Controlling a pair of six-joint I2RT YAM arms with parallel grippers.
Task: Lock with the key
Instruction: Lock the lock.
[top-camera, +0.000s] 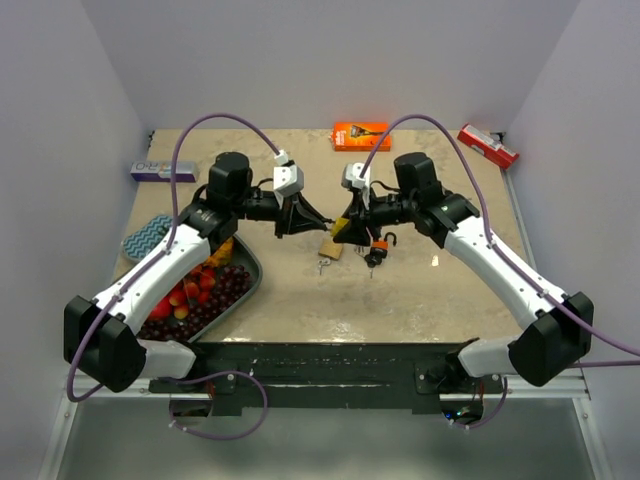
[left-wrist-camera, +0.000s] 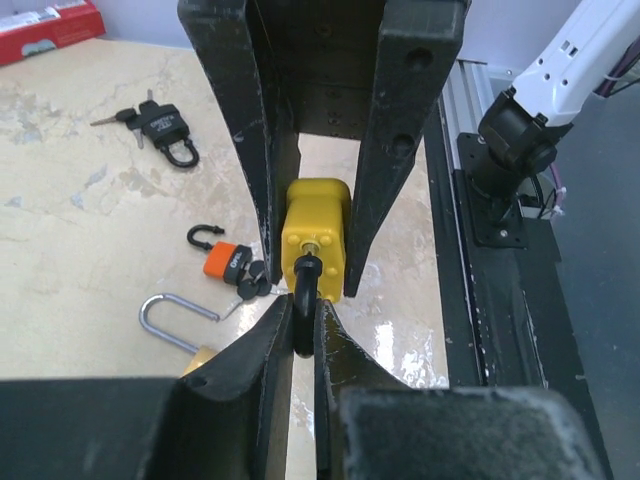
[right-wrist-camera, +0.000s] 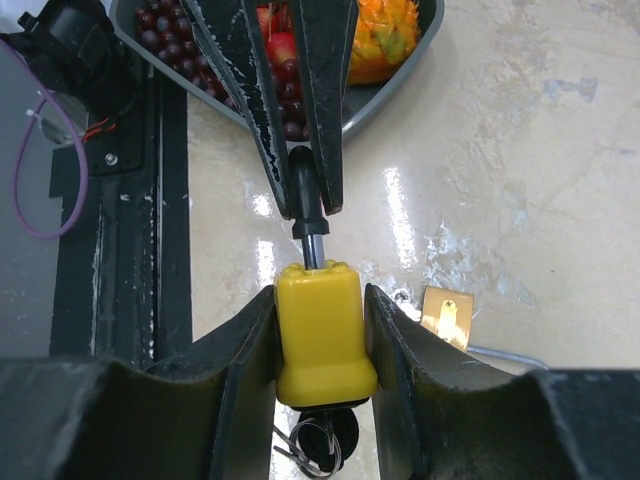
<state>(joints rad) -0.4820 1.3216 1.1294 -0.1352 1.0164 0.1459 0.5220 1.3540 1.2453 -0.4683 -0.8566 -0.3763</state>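
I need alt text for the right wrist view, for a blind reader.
The right claw grips a yellow padlock while the left claw pinches a black key inserted in it. Behind them, a grey tray holds fruit.

We've got one overhead cam up behind the arms (top-camera: 170, 262), looking down from far enough to fit the whole table (top-camera: 420, 300). Each wrist cam rides just behind its own pincer, peering forward, really close. They face each other, so both share the yellow padlock (right-wrist-camera: 318, 335) and key (right-wrist-camera: 313, 242) between left pincer (left-wrist-camera: 305, 320) and right pincer (right-wrist-camera: 320, 293).
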